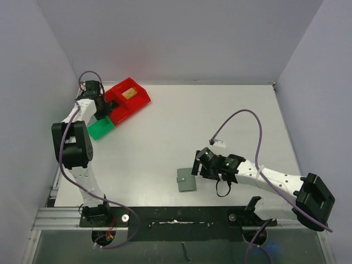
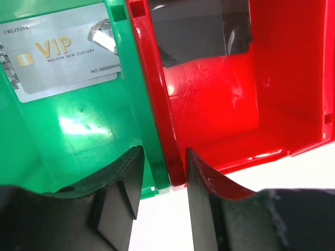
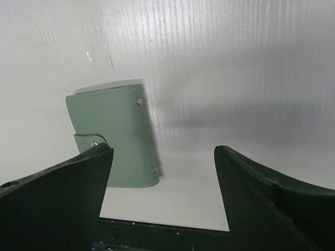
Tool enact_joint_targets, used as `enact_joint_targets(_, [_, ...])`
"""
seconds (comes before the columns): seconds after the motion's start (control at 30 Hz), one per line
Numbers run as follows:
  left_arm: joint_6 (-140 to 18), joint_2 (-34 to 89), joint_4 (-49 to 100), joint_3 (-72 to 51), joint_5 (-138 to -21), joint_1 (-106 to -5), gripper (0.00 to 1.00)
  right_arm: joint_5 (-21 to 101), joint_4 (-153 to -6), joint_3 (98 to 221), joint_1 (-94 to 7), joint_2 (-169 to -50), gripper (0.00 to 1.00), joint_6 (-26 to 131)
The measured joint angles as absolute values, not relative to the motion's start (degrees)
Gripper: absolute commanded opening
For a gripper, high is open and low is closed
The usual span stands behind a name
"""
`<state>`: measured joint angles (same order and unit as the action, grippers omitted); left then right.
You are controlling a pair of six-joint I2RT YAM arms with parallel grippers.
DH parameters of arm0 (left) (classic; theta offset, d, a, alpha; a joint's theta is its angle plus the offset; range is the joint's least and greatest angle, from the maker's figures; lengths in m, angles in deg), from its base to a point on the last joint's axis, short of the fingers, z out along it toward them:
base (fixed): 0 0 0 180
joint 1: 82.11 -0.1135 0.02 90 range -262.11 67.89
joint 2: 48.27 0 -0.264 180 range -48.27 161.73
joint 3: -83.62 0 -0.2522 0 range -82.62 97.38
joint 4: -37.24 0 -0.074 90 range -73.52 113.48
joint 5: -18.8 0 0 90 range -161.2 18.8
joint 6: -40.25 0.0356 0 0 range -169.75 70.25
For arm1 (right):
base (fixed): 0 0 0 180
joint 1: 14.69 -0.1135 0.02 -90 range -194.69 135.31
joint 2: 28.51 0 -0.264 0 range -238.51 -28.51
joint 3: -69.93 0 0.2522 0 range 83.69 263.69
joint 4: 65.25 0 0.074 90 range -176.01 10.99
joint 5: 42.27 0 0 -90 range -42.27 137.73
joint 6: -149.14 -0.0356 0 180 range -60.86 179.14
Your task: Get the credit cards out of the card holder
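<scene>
The card holder [image 1: 186, 180] is a flat pale grey-green sleeve, shut with a snap strap, lying near the table's front edge. My right gripper [image 1: 197, 169] is open just right of it. In the right wrist view the holder [image 3: 115, 136] lies by the left finger and the gripper [image 3: 163, 150] holds nothing. My left gripper [image 1: 105, 113] is at the bins, far left. Its narrowly open jaws [image 2: 163, 152] straddle the adjoining bin walls. A silver VIP card [image 2: 63, 52] lies in the green bin [image 2: 78, 136], a dark card [image 2: 199, 31] in the red bin [image 2: 220, 104]. A gold card [image 1: 130, 93] lies in the far red bin.
The red bins [image 1: 144, 100] and the green bin [image 1: 100, 130] stand together at the far left of the white table. A white tag [image 1: 219, 143] hangs on the right arm's cable. A black rail [image 1: 176, 217] runs along the table's front edge. Grey walls enclose the table.
</scene>
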<state>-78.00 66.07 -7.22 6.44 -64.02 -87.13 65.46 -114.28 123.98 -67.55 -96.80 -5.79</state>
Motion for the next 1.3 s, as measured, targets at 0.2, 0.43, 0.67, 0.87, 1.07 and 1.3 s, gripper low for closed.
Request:
enact_joint_targets(0.2, [-78.0,65.7,-6.4,5.6,-64.4,-86.5,0.27,65.6,-114.3,124.0,-67.5,-97.9,0.80,-5.7])
enact_joint_targets(0.43, [-78.0,62.1,-5.9,0.8,-64.4,-83.8,0.24,65.6,-114.2,124.2,-67.5,-98.3,0.80,-5.6])
enact_joint_targets(0.67, [-78.8,58.4,-5.8,-3.7,-64.5,-76.9,0.24,66.0,-114.3,124.7,-67.5,-98.9,0.80,-5.4])
enact_joint_targets(0.87, [-80.2,56.4,-4.9,-6.4,-65.0,-69.7,0.24,66.8,-114.7,124.9,-67.5,-98.9,0.80,-5.4])
enact_joint_targets(1.07, [-82.7,54.6,-4.0,-9.0,-65.2,-63.3,0.24,68.0,-116.0,124.9,-67.2,-97.1,0.81,-5.6])
enact_joint_targets(1.3, [-85.7,51.8,-2.8,-12.5,-65.4,-57.1,0.24,69.3,-117.4,124.9,-66.8,-93.7,0.81,-6.4])
